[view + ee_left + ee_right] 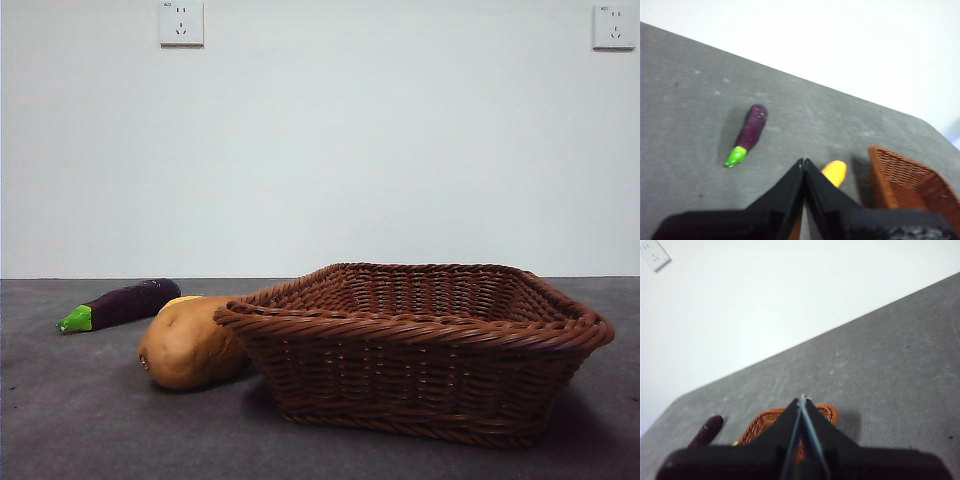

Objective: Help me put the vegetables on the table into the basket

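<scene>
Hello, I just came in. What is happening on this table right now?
Nothing is being handled yet. The eggplant, the butternut squash and the small yellow vegetable all lie on the table, beside the wicker basket, which looks empty. The left gripper hangs shut short of the vegetables, and the right gripper hangs shut short of the basket. Neither holds anything.
</scene>
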{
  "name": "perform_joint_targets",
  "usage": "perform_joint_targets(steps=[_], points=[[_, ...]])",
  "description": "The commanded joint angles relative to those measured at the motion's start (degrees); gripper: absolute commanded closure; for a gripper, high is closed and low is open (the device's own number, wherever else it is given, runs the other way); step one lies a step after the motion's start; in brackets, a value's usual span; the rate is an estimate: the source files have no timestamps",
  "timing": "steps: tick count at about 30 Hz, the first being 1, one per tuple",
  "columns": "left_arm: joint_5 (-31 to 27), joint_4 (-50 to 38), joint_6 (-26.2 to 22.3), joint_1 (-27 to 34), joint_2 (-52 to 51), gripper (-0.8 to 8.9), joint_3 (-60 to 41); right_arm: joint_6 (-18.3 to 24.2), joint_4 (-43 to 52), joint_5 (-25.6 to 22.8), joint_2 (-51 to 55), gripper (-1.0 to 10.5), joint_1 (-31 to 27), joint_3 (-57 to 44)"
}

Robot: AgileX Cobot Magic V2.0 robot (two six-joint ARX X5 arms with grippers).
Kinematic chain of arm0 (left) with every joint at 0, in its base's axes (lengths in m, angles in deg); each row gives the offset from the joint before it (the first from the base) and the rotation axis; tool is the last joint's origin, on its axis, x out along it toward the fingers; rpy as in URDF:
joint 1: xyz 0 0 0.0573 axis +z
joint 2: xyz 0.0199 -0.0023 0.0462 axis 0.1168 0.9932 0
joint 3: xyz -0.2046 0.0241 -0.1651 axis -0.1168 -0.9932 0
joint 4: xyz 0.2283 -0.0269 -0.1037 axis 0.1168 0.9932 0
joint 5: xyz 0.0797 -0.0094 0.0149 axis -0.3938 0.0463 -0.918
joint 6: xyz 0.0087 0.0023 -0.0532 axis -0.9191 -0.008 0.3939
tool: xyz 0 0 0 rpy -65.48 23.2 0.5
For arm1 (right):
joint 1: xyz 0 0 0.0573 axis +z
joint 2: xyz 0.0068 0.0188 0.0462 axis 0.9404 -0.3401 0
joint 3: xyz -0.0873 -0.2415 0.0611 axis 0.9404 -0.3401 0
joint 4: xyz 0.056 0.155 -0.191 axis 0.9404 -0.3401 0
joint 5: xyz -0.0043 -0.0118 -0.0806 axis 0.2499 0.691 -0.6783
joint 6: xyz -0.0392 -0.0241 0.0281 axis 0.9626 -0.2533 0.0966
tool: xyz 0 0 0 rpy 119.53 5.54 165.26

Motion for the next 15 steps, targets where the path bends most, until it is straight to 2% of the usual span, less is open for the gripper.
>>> perform_joint_targets(steps=[1,6,10,15], points=[[3.4,0.0,0.3,0.2,4.7,8.19,3.9,1.9,-3.2,0.4,-5.3,9.6,0.0,5.0],[12.7,1.2,0.3,0.2,15.3,8.19,12.1,7.2,-12.7,2.5,-16.1,9.6,0.0,15.1],[18.8,7.4,0.3,0.2,23.9,8.18,20.2,12.3,-22.8,4.9,-24.5,9.6,0.0,23.3],[25.5,15.9,0.2,0.1,33.4,8.17,29.2,13.3,-33.9,4.9,-34.2,9.6,0.0,32.0]])
